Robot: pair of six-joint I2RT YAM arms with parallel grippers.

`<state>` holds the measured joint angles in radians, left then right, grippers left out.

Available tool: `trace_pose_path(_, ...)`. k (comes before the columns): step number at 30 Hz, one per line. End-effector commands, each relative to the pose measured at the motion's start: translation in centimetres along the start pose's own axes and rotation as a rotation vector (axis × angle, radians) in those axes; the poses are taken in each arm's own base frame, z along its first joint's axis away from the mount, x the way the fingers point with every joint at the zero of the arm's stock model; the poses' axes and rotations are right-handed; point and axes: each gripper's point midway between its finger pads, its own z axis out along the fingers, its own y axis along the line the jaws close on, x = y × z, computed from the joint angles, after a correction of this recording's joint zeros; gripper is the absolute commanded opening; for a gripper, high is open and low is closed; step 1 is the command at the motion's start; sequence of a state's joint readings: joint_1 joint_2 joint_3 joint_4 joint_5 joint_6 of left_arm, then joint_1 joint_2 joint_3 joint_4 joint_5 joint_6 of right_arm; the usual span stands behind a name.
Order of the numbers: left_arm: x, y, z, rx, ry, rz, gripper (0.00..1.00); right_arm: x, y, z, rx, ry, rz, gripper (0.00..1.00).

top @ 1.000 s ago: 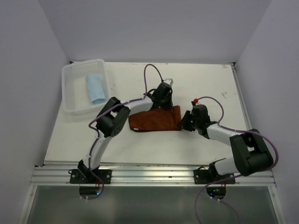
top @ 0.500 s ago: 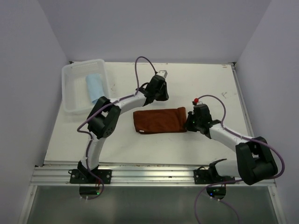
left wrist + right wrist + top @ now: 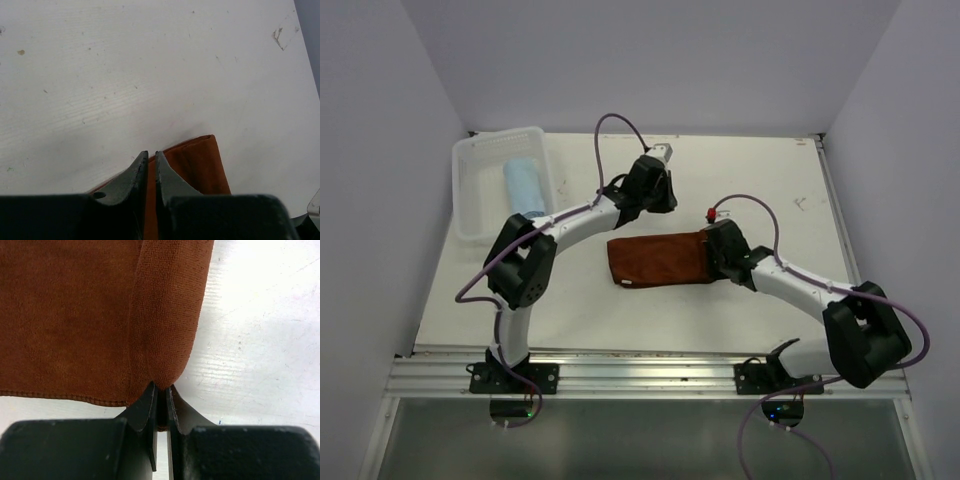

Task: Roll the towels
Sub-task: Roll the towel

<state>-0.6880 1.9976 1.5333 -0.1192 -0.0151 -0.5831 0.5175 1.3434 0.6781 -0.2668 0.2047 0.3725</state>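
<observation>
Rust-brown soft cloth towel (image 3: pixel 655 260) lies on the white worktop (image 3: pixel 760 180), long axis left–right — its right end fold pinched in the right gripper (image 3: pixel 160 390); the left gripper (image 3: pixel 151 159), nearly closed and empty, hovers by its far edge.

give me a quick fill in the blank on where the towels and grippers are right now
1. The blue towel lies in the ____ basket.
2. The right gripper pinches the rust towel at its ____ end, as the top view shows it.
3. The left gripper is shut and holds ____.

Missing words: white; right; nothing.
</observation>
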Motion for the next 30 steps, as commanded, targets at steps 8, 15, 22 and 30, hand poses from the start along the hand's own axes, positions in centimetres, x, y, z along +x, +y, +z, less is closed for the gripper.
trace_pose_path(8,-0.3,-1.3,-1.1,0.073,0.001,-0.025,0.15,-2.2,-2.0,-1.0,0.201,-0.018,-0.073,0.0)
trace_pose_path(15,1.1,-1.9,-1.1,0.1,0.02,-0.02,0.14,-2.0,-1.5,-1.0,0.194,0.018,-0.109,0.0)
trace_pose_path(22,1.7,-2.9,-0.6,0.14,0.05,-0.038,0.14,-2.0,-1.9,-1.4,0.238,0.023,-0.181,0.0)
trace_pose_path(30,0.8,-1.8,-0.2,0.156,0.073,-0.119,0.13,-2.6,-2.4,-1.9,0.322,-0.014,-0.282,0.0)
